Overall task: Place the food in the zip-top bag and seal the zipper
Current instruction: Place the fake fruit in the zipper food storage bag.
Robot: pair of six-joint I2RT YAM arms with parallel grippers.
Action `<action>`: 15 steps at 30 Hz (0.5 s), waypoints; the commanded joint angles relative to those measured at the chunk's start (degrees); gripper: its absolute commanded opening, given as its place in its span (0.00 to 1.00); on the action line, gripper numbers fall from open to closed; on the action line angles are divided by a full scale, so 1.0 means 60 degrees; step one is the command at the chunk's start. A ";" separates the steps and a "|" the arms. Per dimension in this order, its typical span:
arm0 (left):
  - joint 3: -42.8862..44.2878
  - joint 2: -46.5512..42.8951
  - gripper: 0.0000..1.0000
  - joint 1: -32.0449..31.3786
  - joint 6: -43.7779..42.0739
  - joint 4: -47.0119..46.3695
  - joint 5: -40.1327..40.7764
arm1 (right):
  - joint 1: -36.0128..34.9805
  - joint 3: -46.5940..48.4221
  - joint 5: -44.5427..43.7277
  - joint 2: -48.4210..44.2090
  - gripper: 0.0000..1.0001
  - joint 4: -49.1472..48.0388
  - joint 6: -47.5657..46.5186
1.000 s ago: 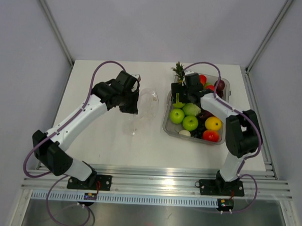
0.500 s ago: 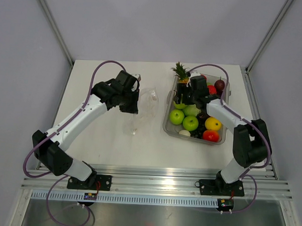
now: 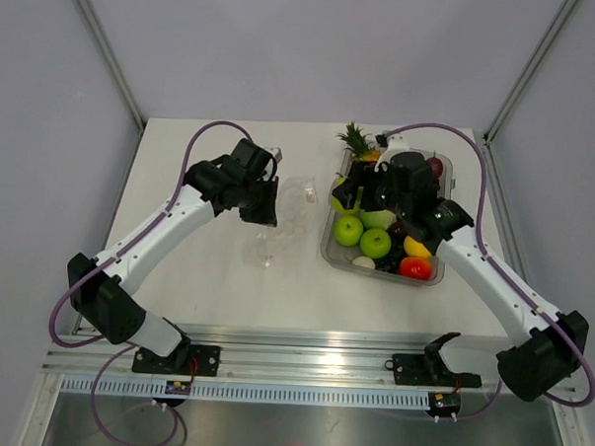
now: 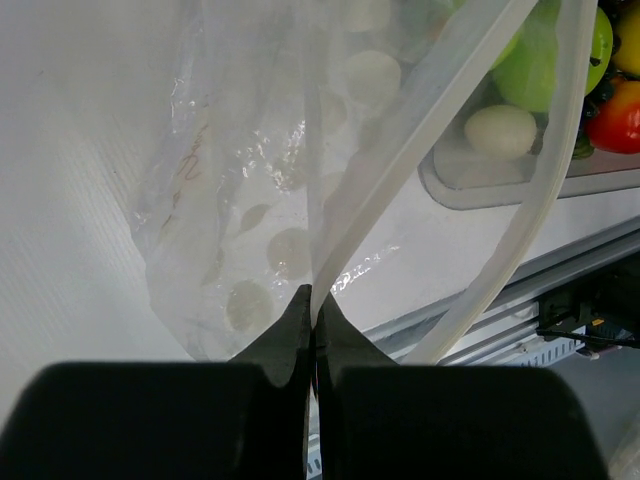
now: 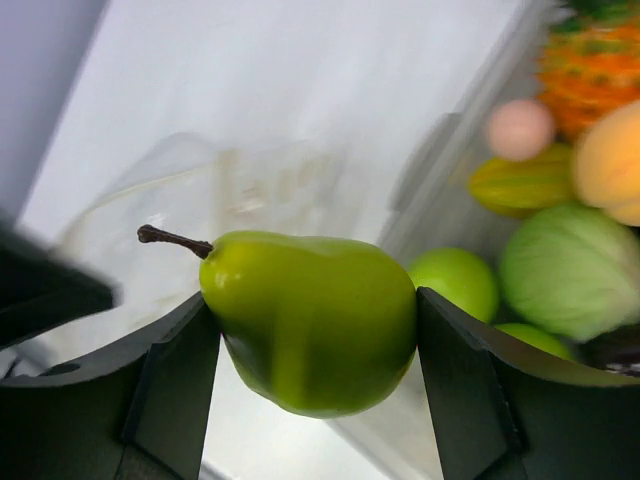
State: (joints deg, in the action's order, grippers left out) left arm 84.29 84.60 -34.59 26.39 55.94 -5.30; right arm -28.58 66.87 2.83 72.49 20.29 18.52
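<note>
Since one second ago, the right arm has swung its elbow far out to the right, and its claw (image 5: 315,340) has come up from among the food to the left rim of the tray; the left arm has hardly shifted.

Pale grey walls (image 3: 315,46) close the room on three sides, and a white bench (image 3: 196,278) fills the floor of it, with a metal rail (image 3: 301,366) along the near edge. On the right half of the bench stands a clear rigid tray (image 3: 325,246). It holds two green apples (image 3: 349,228), a pale cabbage (image 3: 379,218), a pineapple (image 3: 357,142) at the far left corner, a yellow piece (image 3: 416,248), a red piece (image 3: 415,268) and a small white piece (image 3: 364,263).

Left of the tray, near the bench's middle, is the zip-top bag (image 3: 283,217), crinkled and with no food inside. Its zipper (image 4: 400,170) is not sealed: the two strips stand apart, so the mouth gapes.

The right claw grips a green pear (image 5: 300,300) between both fingers, stem pointing to the bag, at the tray's left rim. The left claw (image 4: 312,320) is closed, pinching the zip-top bag at its mouth edge.
</note>
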 commanded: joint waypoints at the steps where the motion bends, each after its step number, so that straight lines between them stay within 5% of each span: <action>1: 0.0424 0.0065 0.00 0.0023 0.0127 -0.0243 -0.0289 | -0.1402 0.0807 -0.0118 -0.0728 0.55 0.0543 0.0837; 15: 0.0790 -0.0095 0.00 0.0023 0.0420 -0.0403 -0.1577 | -0.2898 0.0793 -0.1070 0.0426 0.56 -0.0526 0.2245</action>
State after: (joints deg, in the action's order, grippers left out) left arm 86.28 85.49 -34.59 27.99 55.79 -10.17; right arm -45.52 71.18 0.67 72.82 20.58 29.43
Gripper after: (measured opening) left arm 0.005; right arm 0.770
